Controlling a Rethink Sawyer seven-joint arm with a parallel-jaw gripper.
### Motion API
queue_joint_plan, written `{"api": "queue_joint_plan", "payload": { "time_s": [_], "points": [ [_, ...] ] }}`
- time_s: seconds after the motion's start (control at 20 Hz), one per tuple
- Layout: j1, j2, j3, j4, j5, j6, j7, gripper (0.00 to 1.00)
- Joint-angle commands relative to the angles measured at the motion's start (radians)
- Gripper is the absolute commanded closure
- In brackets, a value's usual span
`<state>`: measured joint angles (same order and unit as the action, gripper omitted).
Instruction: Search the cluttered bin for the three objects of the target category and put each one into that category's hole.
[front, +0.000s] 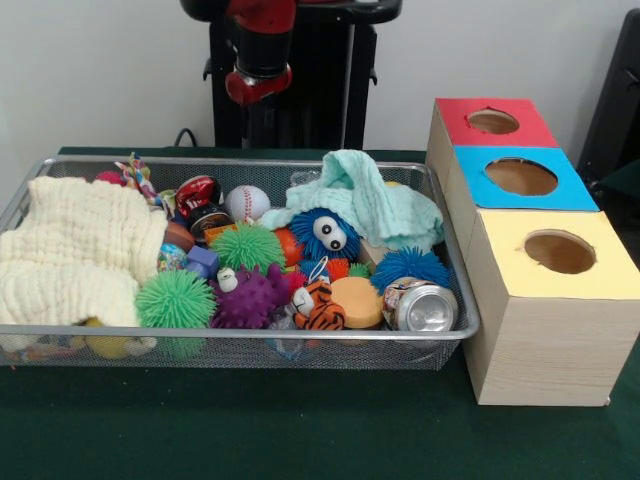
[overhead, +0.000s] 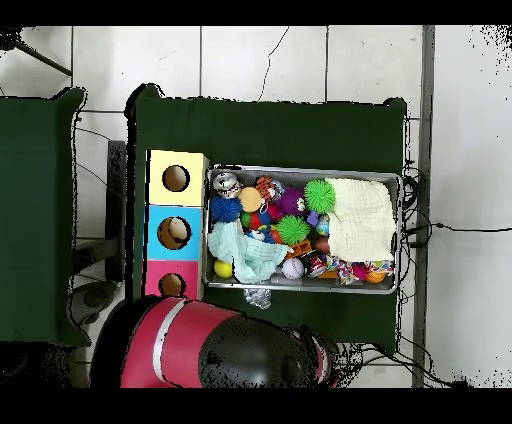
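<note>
1. A silver wire-mesh bin sits on a green table, crammed with toys. The task does not name the target category, so what to pick is a judgement.
2. At the bin's left end lies a folded cream muslin cloth. It is soft and limp and hides whatever lies under it. It is best pinched at a raised fold.
3. Just right of it, against the bin's near wall, are a green spiky rubber ball and a purple spiky rubber ball. Both are likely light and squashy, so a grip across the middle suits them.
4. Toward the bin's far edge is a white baseball, which is firm and round and may roll.
5. Mid-bin sits a blue furry ball with googly eyes, under the edge of a mint green cloth.
6. In the near right corner a silver drinks can lies on its side. It looks smooth, thin-walled and easily dented.
7. Beside the bin's right end stands a wooden box with a red-topped hole, a blue-topped hole and a yellow-topped hole.
8. The red and black arm hangs beyond the bin's far edge. Whether its gripper is released or clenched cannot be told.
</note>
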<state>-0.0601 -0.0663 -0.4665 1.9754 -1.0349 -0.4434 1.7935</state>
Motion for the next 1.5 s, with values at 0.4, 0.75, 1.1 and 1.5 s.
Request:
{"api": "queue_joint_plan", "payload": {
  "time_s": [0.4,0.75,1.1,1.5],
  "points": [
    [-0.043,0.008,0.098,0.08,0.117,-0.113,0.117,0.0],
    [-0.034,0.053,0.069,0.081,0.155,-0.169,0.093,0.0],
    [0.011,0.037,0.095,0.061,0.152,-0.123,0.087,0.0],
    [0.103,-0.01,0.188,0.015,0.177,0.016,0.116,0.0]
  ]
}}
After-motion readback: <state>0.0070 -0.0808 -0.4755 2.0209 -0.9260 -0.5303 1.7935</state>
